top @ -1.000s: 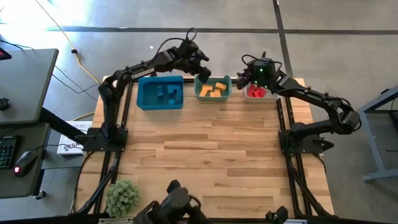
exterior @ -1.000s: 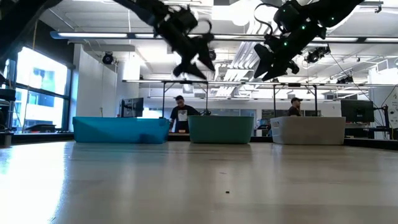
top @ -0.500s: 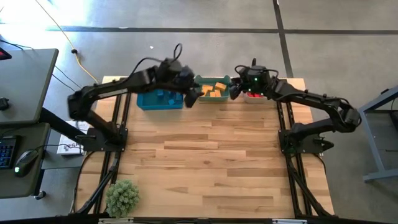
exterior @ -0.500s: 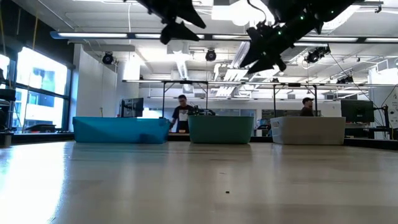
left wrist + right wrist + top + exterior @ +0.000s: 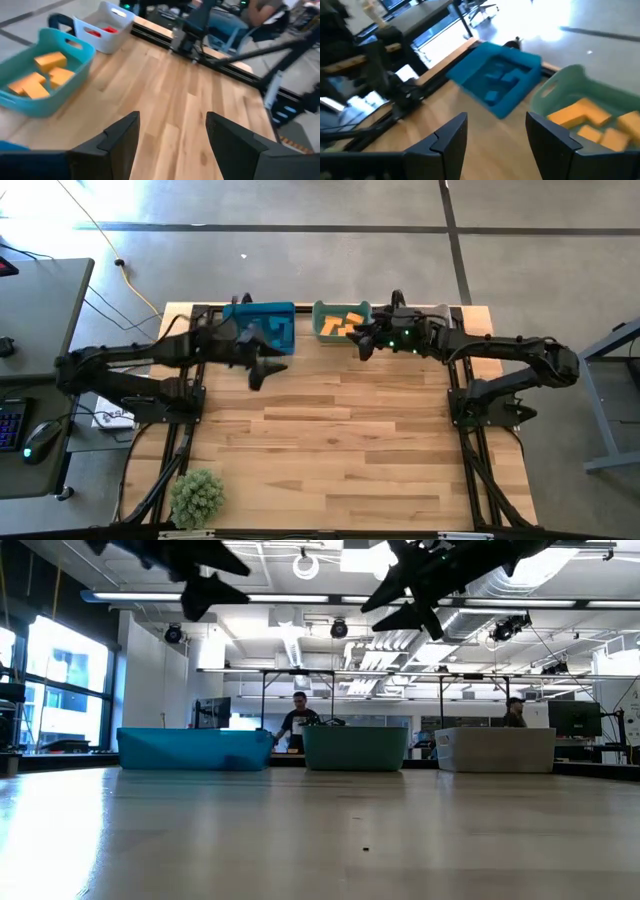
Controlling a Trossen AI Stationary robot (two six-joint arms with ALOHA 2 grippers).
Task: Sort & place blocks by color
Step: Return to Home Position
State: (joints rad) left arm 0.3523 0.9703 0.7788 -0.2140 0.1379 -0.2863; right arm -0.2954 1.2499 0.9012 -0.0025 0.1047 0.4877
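High view coverage shows a light wooden plank table (image 5: 340, 440) with three containers in a row along its far edge: a blue rectangular plastic bin (image 5: 270, 307), a teal rectangular plastic bin (image 5: 317, 320) and a white rectangular plastic bin (image 5: 114, 40), the last mostly hidden beneath the right arm. The small blue blocks (image 5: 500, 82) lie in the blue bin, the small orange blocks (image 5: 47, 75) in the teal bin, and the small red blocks (image 5: 97, 31) in the white bin. No block lies on the bare wood. The left gripper (image 5: 262, 370) hangs over bare table just in front of the blue bin. Its two fingers are spread well apart with nothing between them, as the left wrist view confirms. The right gripper (image 5: 361, 345) is at the teal bin's front corner, on the side nearer the white bin, fingers likewise spread and empty. In the low view both grippers are well above the tabletop.
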